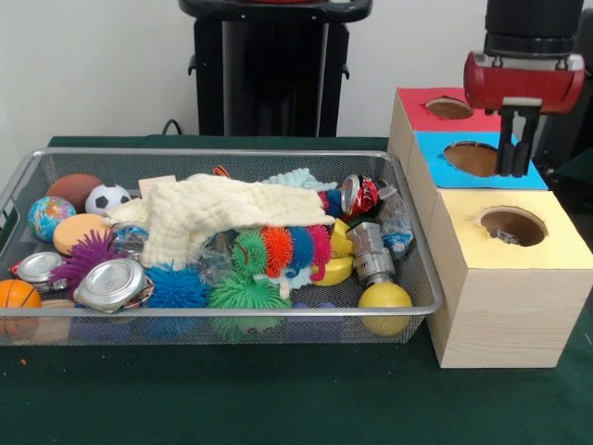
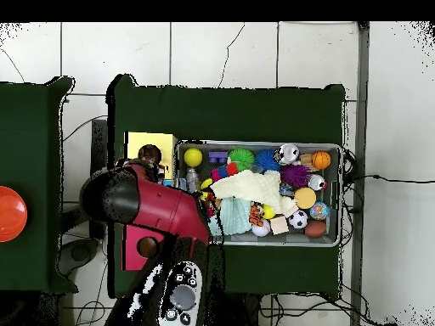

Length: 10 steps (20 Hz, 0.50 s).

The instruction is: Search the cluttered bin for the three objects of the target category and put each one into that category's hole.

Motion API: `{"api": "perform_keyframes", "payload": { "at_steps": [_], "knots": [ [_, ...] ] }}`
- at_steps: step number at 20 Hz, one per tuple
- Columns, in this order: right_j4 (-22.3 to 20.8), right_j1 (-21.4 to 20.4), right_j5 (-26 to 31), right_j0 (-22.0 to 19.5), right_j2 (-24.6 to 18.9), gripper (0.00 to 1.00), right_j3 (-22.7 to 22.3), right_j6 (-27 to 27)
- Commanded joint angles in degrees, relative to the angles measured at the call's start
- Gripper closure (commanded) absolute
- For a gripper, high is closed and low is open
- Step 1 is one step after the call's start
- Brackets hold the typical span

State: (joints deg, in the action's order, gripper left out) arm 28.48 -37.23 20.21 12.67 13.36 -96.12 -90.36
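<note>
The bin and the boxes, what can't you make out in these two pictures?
- Front view: whatever lies under the cream cloth in the bin.
- Front view: the inside of the yellow box's hole, in shadow.
- Overhead view: the blue box, covered by the red arm.

Dark green cloth-covered table [image 1: 278, 399], seen from the front, with a plain white wall [image 1: 93, 65] behind it. A thin black cable loop [image 1: 171, 125] rises just past the table's far edge. From overhead, the table stands on a pale tiled floor [image 2: 221, 51] marked by thin crack lines. Black floor cables [image 2: 386, 179] trail along the tiles beside the table. A second green-covered table [image 2: 30, 110] stands apart at the picture's left, bearing an orange-red round disc [image 2: 10, 214] at its edge.
</note>
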Motion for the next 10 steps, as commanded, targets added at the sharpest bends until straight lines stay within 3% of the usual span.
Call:
{"api": "perform_keyframes", "payload": {
  "at_steps": [1, 10],
  "knots": [
    [-2.5, -3.9, 8.0, -3.0, 0.2, 1.00, 1.0, -8.9],
    [-6.4, -9.4, 5.7, -13.3, -6.5, 1.00, -6.1, 1.4]
  ]
}}
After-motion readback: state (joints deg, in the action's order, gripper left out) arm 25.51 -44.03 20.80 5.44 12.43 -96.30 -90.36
